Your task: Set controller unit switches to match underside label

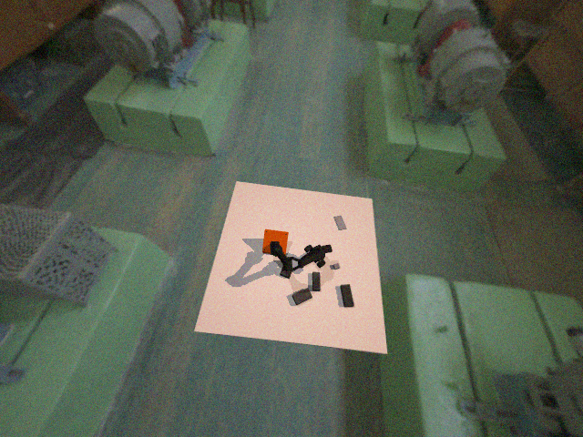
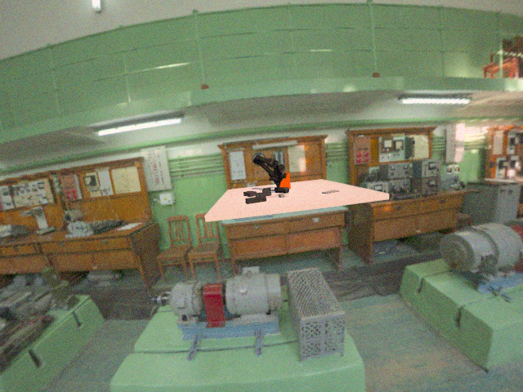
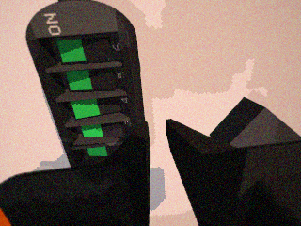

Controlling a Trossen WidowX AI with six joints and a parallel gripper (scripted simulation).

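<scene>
The dark grey controller unit [image 3: 89, 21] sits switches up in the wrist view, its ON print at the top end. The numbers 6, 5 and 4 read along its right side. Several green switch ends show along its left side; which ends are pressed down I cannot tell. The label side and the unit's near end are hidden. My gripper [image 3: 156, 126] is nearly closed, with a narrow gap and nothing between its fingers. Its left finger covers the unit's near end; the right finger is beside the unit. In the top and exterior views the arm is low over the bench and its fingertips are indistinct.
Three dark modules [image 1: 315, 280] [image 1: 301, 296] [image 1: 346, 295] lie near the arm on the pink bench top [image 1: 220, 310] [image 2: 355, 193]. A small grey part [image 1: 334, 266] is close to the arm. A flat grey plate [image 1: 340, 222] [image 2: 330, 192] lies farther off. An orange plate [image 1: 282, 236] [image 2: 285, 180] is by the arm's base.
</scene>
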